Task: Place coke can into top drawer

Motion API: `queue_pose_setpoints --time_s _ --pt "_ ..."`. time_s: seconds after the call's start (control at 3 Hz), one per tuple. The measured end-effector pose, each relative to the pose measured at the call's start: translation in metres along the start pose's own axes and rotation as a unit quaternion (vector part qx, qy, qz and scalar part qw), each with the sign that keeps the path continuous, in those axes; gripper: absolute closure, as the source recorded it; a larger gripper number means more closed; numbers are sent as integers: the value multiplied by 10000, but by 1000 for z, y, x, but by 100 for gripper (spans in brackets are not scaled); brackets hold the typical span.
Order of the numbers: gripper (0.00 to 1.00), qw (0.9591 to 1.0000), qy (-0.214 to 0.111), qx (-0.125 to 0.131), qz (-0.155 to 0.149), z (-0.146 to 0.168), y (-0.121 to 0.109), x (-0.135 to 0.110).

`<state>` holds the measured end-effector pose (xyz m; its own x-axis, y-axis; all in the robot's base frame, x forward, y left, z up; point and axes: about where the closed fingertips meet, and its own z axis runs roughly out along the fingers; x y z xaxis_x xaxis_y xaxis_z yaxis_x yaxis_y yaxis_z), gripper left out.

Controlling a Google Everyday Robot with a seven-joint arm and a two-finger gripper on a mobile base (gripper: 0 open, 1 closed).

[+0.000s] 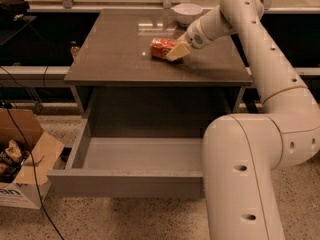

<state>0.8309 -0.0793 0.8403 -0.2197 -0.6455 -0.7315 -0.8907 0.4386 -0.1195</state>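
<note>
The red coke can (161, 48) lies on its side on the grey cabinet top (115, 54), near the middle. My gripper (176, 52) reaches in from the right and is right at the can, its pale fingers against the can's right end. The top drawer (135, 156) is pulled out below the cabinet top; its light grey inside holds nothing.
A white bowl (187, 11) stands at the back of the cabinet top, behind the gripper. My arm (260, 134) fills the right side of the view, in front of the drawer's right end. An open cardboard box (22, 161) sits on the floor at the left, with cables beside it.
</note>
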Motion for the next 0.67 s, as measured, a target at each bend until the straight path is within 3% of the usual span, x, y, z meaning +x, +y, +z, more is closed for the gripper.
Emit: queue_pose_setpoints --time_s 0.33,0.67 --pt "81 9996 -157 35 -216 -11 3 -16" --pt "100 9985 -308 -29 -454 -23 16 -30"
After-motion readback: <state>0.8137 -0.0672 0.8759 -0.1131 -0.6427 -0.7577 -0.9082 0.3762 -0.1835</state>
